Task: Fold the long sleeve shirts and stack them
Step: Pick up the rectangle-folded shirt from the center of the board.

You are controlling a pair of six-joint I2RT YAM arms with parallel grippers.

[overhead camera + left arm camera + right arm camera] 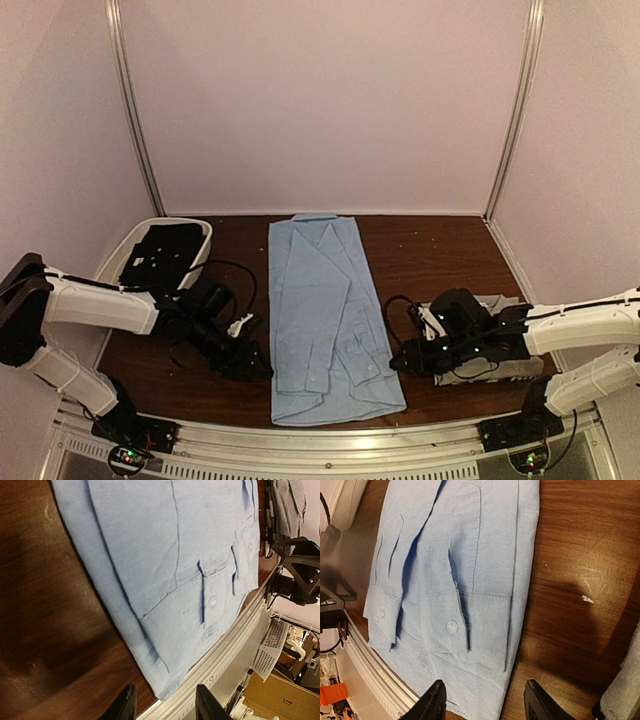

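On the table (430, 260), centre: the light blue shirt (320, 310) lies as a long narrow strip. Its collar end is towards the back wall and its hem end is at the near edge, close to the aluminium rail (330, 435). Both sleeves are laid inward along the body. The wrist views show buttoned cuffs (452, 626) near the hem. The cloth is fairly flat, with soft creases and several layers stacked at the hem corners.

The grey shirt (505, 372) sits at the right side, partly under the right arm. I cannot tell whether they touch.

Left gripper (250, 365): low at the strip's near-left corner, jaws apart, nothing between them. The corner lies just ahead of its fingertips (127, 705).
Right gripper (400, 362): low at the near-right corner, also spread and empty, with the hem just ahead of its fingertips (436, 700).

Judged step: take both hem corners and fold the strip towards the collar.

Risks:
- A pinch may catch only the top layer, because the corners are several plies thick. The sleeves would then slide out and undo the lengthwise fold.
- The hem lies close to the rail, so a finger coming in low may strike metal or push the cloth instead of getting under it.
- If the two arms lift unevenly, the fold will skew.
- The right arm's travel may drag the grey shirt.

Also present: a white bin (195, 232) at back left, holding a black item (160, 255).
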